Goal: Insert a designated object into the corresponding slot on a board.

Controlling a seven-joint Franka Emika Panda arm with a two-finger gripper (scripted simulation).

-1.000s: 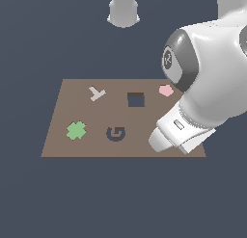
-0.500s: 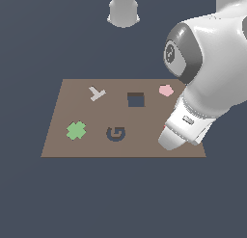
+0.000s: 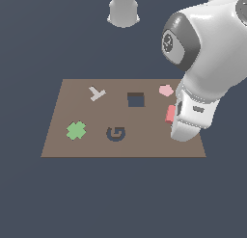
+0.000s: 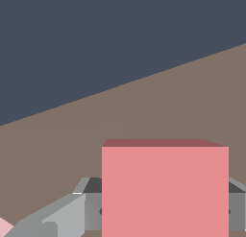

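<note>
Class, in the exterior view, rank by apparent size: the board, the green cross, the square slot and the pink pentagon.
1. Board, by far the largest.
2. Green cross.
3. Square slot, close to the cross; it lies farther from the camera, so that order is unsure.
4. Pink pentagon, smallest.

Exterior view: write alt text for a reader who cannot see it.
A white robot arm covers most of a salmon-red block at the exterior view's right of a brown board. The board holds a dark square slot, G-shaped recess, green cross and pink pentagon.
</note>
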